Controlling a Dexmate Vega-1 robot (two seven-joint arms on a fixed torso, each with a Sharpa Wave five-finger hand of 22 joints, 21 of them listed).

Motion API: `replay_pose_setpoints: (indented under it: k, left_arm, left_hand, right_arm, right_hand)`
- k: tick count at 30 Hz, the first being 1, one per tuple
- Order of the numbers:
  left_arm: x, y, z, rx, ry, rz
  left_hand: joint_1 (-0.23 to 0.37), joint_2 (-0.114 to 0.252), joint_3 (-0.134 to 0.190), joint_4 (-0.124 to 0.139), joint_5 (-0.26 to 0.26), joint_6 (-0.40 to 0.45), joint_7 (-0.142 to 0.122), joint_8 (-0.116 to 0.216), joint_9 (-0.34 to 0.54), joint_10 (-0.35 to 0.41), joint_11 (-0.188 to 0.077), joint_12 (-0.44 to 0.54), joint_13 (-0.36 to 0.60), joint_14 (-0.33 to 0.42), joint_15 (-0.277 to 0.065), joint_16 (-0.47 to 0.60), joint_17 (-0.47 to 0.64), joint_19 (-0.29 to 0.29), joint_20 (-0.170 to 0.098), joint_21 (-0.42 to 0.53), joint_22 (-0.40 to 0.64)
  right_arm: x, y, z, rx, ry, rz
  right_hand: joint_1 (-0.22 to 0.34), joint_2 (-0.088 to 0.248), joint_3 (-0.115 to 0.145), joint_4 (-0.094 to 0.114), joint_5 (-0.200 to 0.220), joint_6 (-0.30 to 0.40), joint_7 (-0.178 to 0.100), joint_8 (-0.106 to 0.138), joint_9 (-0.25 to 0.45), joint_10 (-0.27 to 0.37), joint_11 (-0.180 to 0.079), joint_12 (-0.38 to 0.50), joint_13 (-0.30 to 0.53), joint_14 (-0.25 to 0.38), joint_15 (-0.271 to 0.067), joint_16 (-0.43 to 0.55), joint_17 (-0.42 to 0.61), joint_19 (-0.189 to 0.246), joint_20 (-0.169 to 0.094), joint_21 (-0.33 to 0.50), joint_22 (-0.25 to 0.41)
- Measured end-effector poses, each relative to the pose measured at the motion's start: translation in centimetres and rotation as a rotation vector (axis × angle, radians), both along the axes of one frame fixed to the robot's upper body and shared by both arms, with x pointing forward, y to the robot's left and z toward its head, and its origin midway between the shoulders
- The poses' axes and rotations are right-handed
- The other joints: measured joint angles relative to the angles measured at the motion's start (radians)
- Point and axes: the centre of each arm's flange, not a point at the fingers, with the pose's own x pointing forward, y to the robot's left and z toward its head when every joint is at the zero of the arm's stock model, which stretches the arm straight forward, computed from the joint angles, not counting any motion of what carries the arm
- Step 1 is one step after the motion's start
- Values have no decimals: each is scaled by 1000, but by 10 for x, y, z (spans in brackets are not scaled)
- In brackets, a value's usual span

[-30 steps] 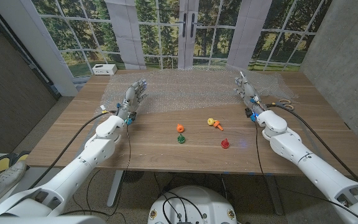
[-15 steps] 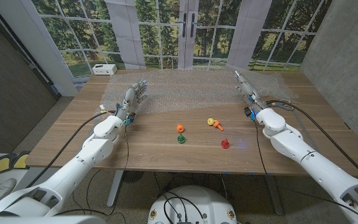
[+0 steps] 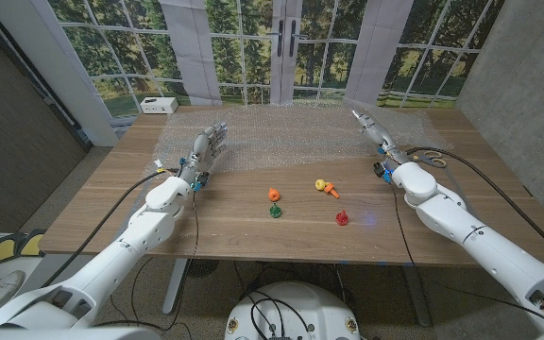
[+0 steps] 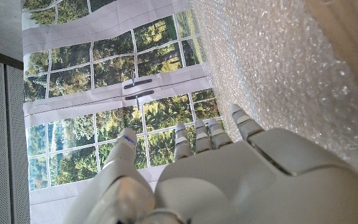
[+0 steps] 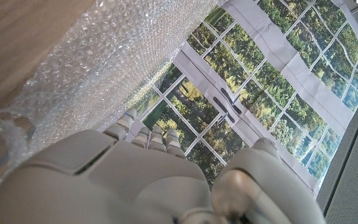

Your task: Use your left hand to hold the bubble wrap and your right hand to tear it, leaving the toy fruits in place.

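Bubble wrap [image 3: 281,137] lies as a wide sheet across the upper middle of the head view, its long axis running left to right over the desk [image 3: 253,236]. The left hand [image 3: 204,151] stands over the sheet's left end, fingers spread and holding nothing; the right hand [image 3: 374,132] stands at its right end, fingers straight and likewise empty (whether either touches the plastic I cannot tell). In both wrist views the sheet passes just beside the hand's fingertips. So each hand is about equally near its own end, and the wrap lies between them, a little ahead of the palms. The toy fruits [image 3: 307,200] sit in the middle of the frame, below the sheet and apart from it, nearer the right arm. My judgement: each hand need only close downward on its own end, away from the fruits.
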Motion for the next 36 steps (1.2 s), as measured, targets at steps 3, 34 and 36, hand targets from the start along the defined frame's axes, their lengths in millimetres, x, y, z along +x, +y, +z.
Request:
replay_pose_setpoints:
  k: [3, 34, 36]
  left_arm:
    - [-1, -1, 0, -3, -2, 1]
    - [-1, -11, -6, -43, 13, 8]
    - [0, -11, -6, -45, 14, 8]
  left_hand:
    - [0, 0, 0, 0, 0, 0, 0, 0, 0, 8, 0, 0, 0, 0, 0, 0, 0, 0, 0, 0, 0]
    - [0, 0, 0, 0, 0, 17, 2, 0, 0, 27, 2, 4, 0, 4, -4, 0, 0, 0, 0, 0, 0]
    - [0, 0, 0, 0, 0, 17, 2, 0, 0, 27, 2, 4, 0, 4, -4, 0, 0, 0, 0, 0, 0]
  right_arm:
    - [-1, -1, 1, -21, -2, -4]
    - [-6, -15, 18, -224, -88, -88]
    - [-6, -15, 19, -232, -92, -94]
  right_hand:
    - [0, 0, 3, -3, 0, -13, 0, 0, 0, -11, 0, 0, 0, 0, 0, 0, 0, -13, 8, 0, 0]
    - [61, 8, 14, -41, 0, 35, -8, 27, 0, 50, -19, 27, -5, -3, -18, 20, -5, -13, 4, 16, 0]
    - [61, 8, 14, -41, 0, 37, -10, 27, 0, 50, -19, 27, -5, -1, -20, 20, -5, -13, 4, 16, 0]
